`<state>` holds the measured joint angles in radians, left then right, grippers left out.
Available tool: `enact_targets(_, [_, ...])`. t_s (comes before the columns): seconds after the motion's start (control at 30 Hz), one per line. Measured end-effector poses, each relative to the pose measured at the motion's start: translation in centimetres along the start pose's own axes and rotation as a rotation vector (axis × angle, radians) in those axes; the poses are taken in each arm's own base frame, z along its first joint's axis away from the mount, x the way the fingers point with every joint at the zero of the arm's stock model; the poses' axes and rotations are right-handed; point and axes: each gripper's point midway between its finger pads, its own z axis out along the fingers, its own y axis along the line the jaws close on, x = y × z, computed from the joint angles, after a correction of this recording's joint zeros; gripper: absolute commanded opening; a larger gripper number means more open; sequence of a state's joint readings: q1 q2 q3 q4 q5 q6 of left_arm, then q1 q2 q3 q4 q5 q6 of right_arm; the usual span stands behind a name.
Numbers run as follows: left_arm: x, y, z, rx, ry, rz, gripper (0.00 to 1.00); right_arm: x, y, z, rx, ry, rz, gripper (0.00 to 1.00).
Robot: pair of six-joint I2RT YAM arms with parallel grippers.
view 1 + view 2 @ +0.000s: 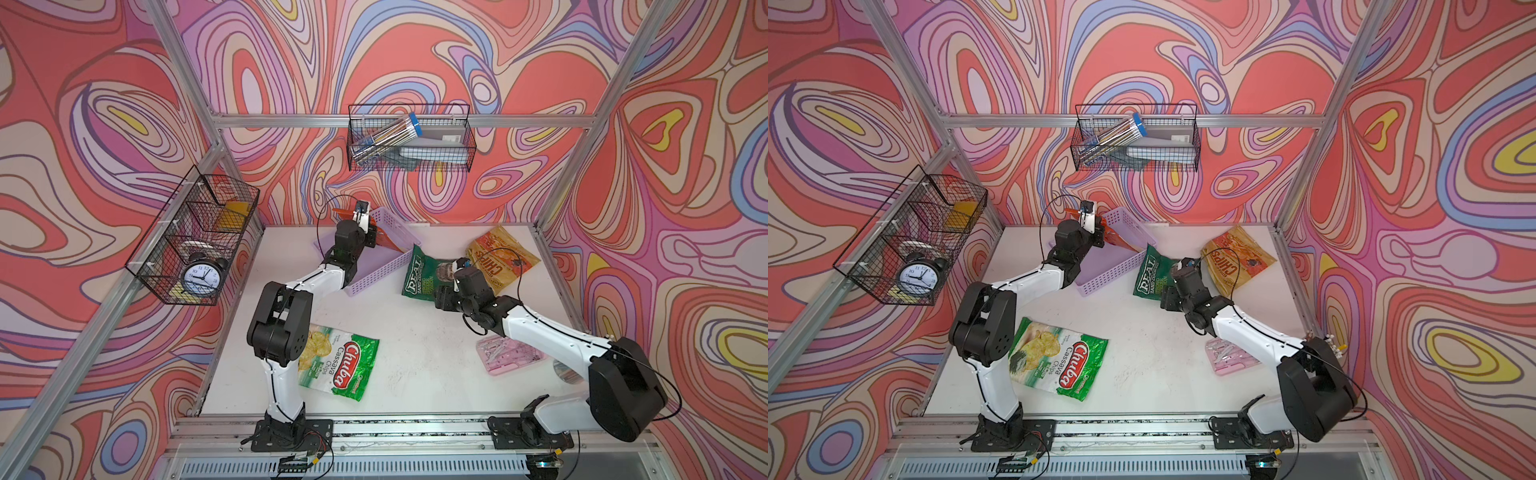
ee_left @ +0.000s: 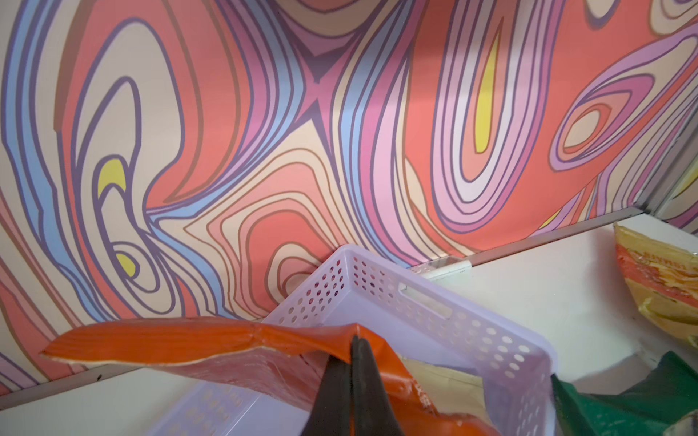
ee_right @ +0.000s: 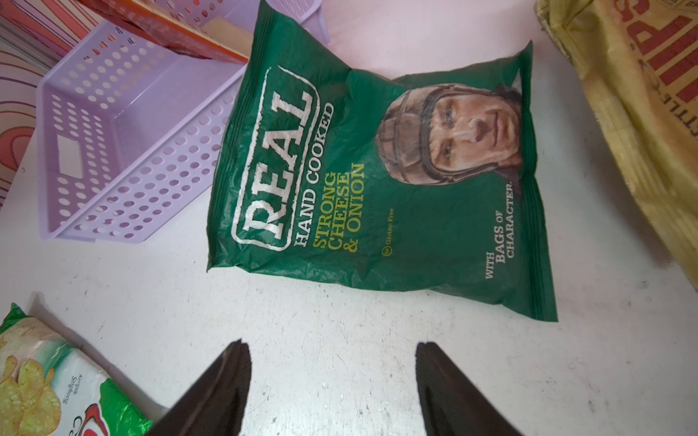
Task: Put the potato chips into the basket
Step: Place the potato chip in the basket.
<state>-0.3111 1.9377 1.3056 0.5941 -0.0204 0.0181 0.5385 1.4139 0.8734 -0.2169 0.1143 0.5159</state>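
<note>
Left wrist view: the orange bag (image 2: 211, 347) is seen pinched at its top edge by the left gripper (image 2: 355, 362), whose jaws are pressed together on it, and it is held over the lavender basket (image 2: 434, 302) at the back of the white table (image 1: 415, 353). The dark green bag (image 3: 377, 181) lies just beside the basket, with the right gripper (image 3: 332, 377) spread and empty above the table near it. The yellow-orange bag (image 1: 500, 257) and the Chuba bag (image 1: 340, 361) lie on the table.

Likely a robot lab, aluminium frame (image 1: 415, 121), patterned walls (image 1: 104, 104)
</note>
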Motion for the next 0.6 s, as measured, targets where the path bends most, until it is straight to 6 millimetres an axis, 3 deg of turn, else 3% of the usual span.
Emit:
enact_targets(0.13, [3.0,1.2,-0.5,-0.026,0.052,-0.008,0.0,0.0,0.0,0.0,-0.001,0.001,0.002,0.71])
enact_targets(0.33, [8.9,2.1,-2.3,-0.093,0.163,-0.034,0.01,0.2,0.2,0.1,-0.01,0.011,0.001,0.71])
enact_targets(0.37, [9.6,2.3,-2.6,-0.105,0.176,-0.037,0.07,0.2,0.3,0.2,-0.013,0.015,0.001,0.71])
enact_targets(0.4, [10.3,2.5,-2.9,-0.115,0.189,-0.042,0.21,0.2,0.4,0.2,-0.016,0.017,0.001,0.71])
enact_targets(0.47, [11.0,2.7,-3.4,-0.131,0.201,-0.052,0.59,0.2,0.6,0.2,-0.022,0.022,0.0,0.71])
enact_targets(0.5, [11.2,2.8,-3.7,-0.14,0.206,-0.059,0.71,0.3,0.6,0.3,-0.024,0.026,-0.001,0.71])
enact_targets(0.57, [11.4,3.2,-4.3,-0.167,0.209,-0.075,0.85,0.5,0.7,0.5,-0.028,0.035,-0.003,0.71])
enact_targets(0.6, [11.3,3.5,-4.5,-0.181,0.209,-0.082,0.86,0.6,0.9,0.5,-0.031,0.039,-0.004,0.71])
